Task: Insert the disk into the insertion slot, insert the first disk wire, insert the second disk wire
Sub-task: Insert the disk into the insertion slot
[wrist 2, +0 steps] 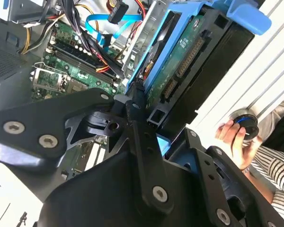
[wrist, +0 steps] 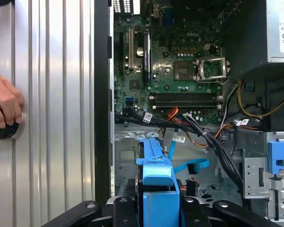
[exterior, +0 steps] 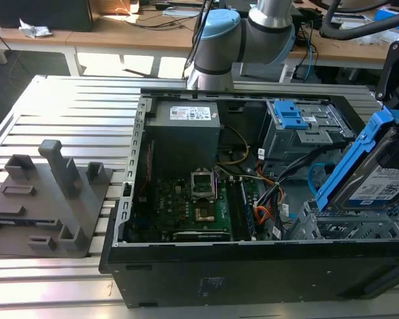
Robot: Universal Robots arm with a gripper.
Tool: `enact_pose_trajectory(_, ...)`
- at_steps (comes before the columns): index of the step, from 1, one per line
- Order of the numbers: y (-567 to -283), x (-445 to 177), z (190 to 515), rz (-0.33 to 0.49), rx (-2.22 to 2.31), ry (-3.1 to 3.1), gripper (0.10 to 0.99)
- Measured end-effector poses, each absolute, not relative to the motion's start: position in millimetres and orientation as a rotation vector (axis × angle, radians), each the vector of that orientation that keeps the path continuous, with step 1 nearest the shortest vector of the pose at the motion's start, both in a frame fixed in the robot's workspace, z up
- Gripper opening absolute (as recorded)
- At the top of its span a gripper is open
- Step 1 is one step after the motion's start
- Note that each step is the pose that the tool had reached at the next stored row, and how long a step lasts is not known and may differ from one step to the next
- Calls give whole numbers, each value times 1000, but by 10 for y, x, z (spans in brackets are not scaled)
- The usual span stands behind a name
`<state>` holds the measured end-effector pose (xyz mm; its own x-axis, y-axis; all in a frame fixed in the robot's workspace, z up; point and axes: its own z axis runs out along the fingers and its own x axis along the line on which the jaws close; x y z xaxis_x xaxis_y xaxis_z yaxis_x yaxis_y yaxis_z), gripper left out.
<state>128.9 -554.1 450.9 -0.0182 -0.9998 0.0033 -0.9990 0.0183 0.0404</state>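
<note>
Black two-fingered robot hand (wrist: pixel 158 213), closed on the disk (exterior: pixel 378 174): a flat grey-metal hard drive with a white label, framed by a bright blue plastic carrier. In both wrist views the hand clamps the carrier from either side.

At about 3 o'clock in the exterior view the disk hangs tilted, one end raised. It is just above the insertion slot (exterior: pixel 346 227), a low grey drive cage with perforated metal walls at about 4 o'clock. The cage sits inside an open black computer case (exterior: pixel 186 279) on a ribbed aluminium table (exterior: pixel 53 106).

By my judgement the first step, seating the disk, is in hand and not yet done. Finishing it would call for levelling the carrier and squaring it with the cage mouth.

White printed labels sit on the disk and on the grey power supply box (exterior: pixel 186 129) at 12 o'clock. I cannot make out their wording.

A person's fingers (wrist: pixel 7 101) rest on a round black knob (wrist: pixel 2 130).
</note>
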Motion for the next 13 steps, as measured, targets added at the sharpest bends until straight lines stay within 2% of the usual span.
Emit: enact_pose_trajectory(13, -5478, 1322, 4268, -41, 2179, -2219, 365)
